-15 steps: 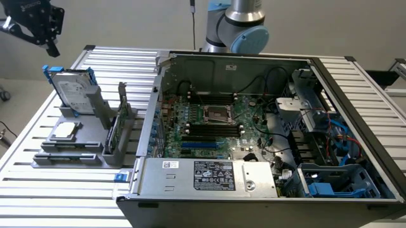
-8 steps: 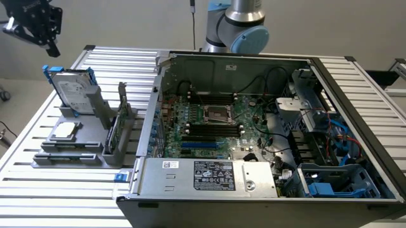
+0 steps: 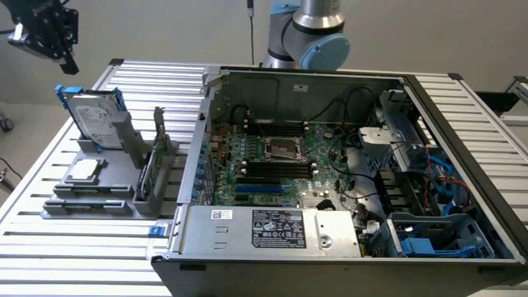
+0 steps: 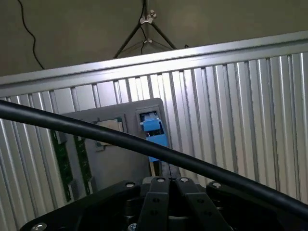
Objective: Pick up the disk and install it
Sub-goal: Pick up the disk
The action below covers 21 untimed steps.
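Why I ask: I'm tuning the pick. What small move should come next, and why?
Probably open the pincer: it is shut and hangs clear above the disk, which stands upright in the grey stand, untouched. Shut fingers could hardly straddle it.

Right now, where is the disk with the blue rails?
The disk stands on edge in the grey holder on the exterior view's left, outside the open computer case, with the green circuit card beside it.
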Each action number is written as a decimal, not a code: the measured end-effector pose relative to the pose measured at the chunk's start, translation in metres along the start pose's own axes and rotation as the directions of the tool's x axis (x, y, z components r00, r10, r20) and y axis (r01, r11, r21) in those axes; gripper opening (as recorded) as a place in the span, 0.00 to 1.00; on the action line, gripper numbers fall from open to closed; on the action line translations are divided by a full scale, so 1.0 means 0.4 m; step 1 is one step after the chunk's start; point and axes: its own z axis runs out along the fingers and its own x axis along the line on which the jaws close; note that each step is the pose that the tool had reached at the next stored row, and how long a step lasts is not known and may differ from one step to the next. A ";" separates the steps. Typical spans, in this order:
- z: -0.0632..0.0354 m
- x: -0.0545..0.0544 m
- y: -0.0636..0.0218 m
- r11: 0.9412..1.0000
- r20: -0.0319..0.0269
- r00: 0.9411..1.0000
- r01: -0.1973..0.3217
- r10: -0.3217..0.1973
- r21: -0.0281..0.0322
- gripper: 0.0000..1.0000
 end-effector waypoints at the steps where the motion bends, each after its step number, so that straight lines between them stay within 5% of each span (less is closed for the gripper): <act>1: 0.000 0.000 0.000 1.000 0.000 1.000 0.011 -0.011 -0.001 0.11; 10: 0.003 0.002 0.013 0.998 -0.004 0.998 0.066 -0.066 -0.015 0.11; 14: 0.003 0.002 0.015 0.996 -0.019 0.996 0.087 -0.087 -0.014 0.12; 21: 0.018 0.002 0.015 0.994 -0.020 0.994 0.107 -0.108 -0.015 0.42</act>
